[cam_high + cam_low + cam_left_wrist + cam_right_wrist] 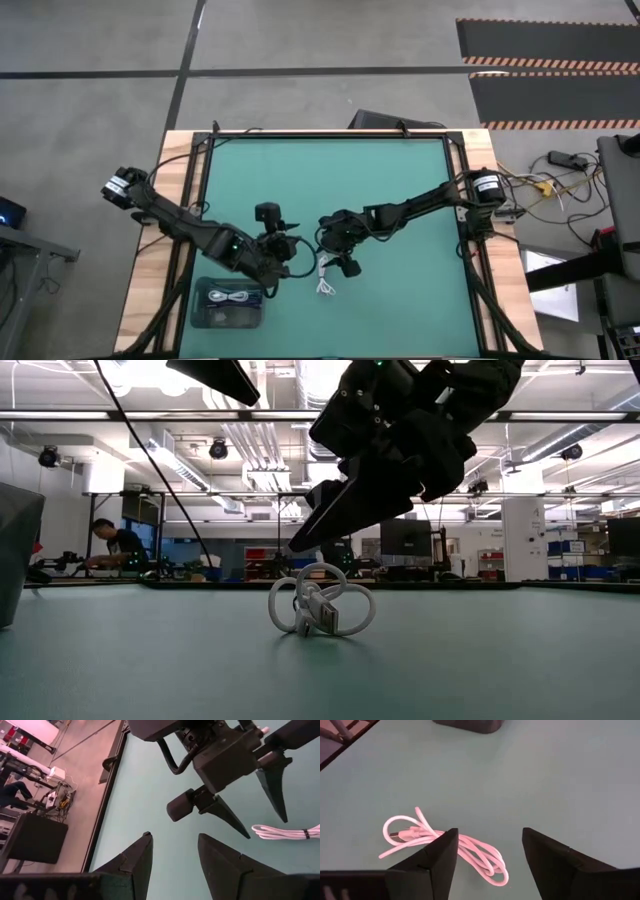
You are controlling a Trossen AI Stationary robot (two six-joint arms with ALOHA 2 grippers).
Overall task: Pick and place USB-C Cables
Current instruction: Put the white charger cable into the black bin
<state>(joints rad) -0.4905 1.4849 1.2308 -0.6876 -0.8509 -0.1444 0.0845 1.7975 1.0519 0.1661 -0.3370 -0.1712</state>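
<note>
Green tabletop (400,200) carries 1 loose white USB-C cable (325,287) near the middle of its front edge. Just above it hangs the right gripper (347,264), jaws apart, so the reach-to-grasp step is in hand. Next it should lower astride the coil and close. Beside it the left gripper (175,855) waits with jaws apart, near the tray (205,318) holding another white cable (230,296) at the front-left corner.

Teal-topped bench (400,200) with pale wooden edges and a black frame, seen from above. Near the front edge, one loosely coiled white USB-C cable (325,287); at front left, a dark rectangular tray (205,318) holding another white cable (230,296).
</note>
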